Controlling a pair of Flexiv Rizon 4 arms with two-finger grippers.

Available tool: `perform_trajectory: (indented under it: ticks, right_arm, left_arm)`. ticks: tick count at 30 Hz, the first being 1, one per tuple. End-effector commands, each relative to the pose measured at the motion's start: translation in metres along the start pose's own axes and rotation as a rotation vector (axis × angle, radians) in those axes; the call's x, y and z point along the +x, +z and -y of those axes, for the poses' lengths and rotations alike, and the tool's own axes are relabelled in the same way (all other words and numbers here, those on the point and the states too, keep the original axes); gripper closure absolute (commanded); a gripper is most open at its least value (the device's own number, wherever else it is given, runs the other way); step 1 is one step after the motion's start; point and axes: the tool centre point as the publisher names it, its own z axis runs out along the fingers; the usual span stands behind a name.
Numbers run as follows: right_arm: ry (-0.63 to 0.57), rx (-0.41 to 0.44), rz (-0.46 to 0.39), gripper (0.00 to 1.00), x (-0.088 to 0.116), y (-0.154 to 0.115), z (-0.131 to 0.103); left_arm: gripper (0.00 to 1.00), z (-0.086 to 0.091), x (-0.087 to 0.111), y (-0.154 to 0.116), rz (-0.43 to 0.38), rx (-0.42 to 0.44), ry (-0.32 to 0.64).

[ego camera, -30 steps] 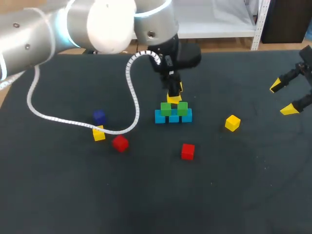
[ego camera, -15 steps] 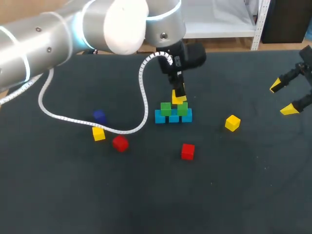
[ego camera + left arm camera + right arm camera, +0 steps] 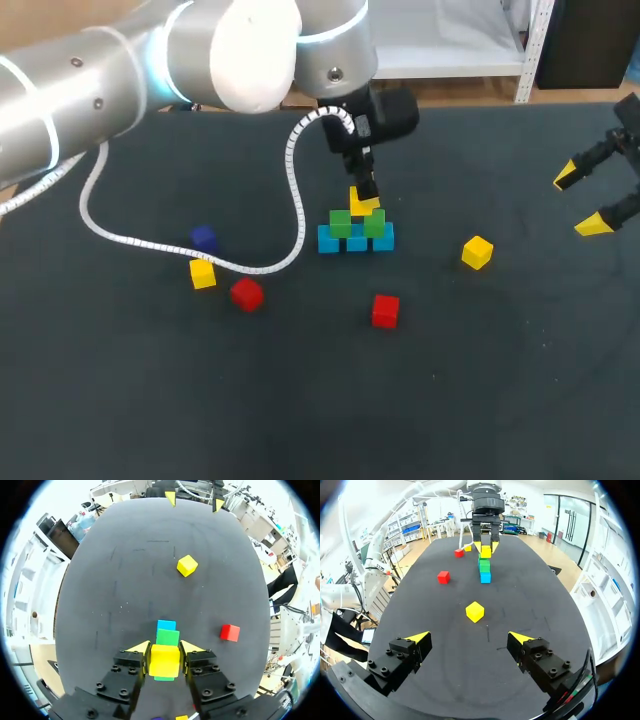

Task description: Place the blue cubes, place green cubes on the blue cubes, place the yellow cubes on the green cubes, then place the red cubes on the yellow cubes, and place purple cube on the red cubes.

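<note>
Dark tabletop (image 3: 500,380) carries a row of blue cubes (image 3: 356,240) topped with green cubes (image 3: 357,223). The left gripper (image 3: 165,648) clenches a yellow cube (image 3: 164,662) just over the green cubes, likely to seat it squarely. The right gripper (image 3: 469,637) hangs released, well apart from them.

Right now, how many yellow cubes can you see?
3 yellow cubes: one in the left gripper over the green cubes, one beside a red cube, one alone right of the stack.

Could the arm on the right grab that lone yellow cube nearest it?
Probably yes: the right gripper is open and empty, and the yellow cube lies ahead of it with nothing between them.
</note>
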Motion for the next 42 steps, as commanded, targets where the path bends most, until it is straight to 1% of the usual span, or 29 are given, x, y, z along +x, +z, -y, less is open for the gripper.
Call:
perform_trajectory:
  ticks: [1,12,42]
  right_arm:
    - [-0.001,-0.001,0.002,0.00,0.0006,0.0003,0.0008]
    - [-0.001,-0.001,0.002,0.00,0.0006,0.0003,0.0008]
    - [-0.001,-0.001,0.002,0.00,0.0006,0.0003,0.0008]
  left_arm:
    - [1.00,0.0034,0.0055,0.0011,0.008,-0.005,-0.002]
    - [1.00,0.0052,0.0043,0.0045,0.004,0.003,0.005]
    - [1.00,0.0022,0.0033,0.0054,0.007,0.007,0.023]
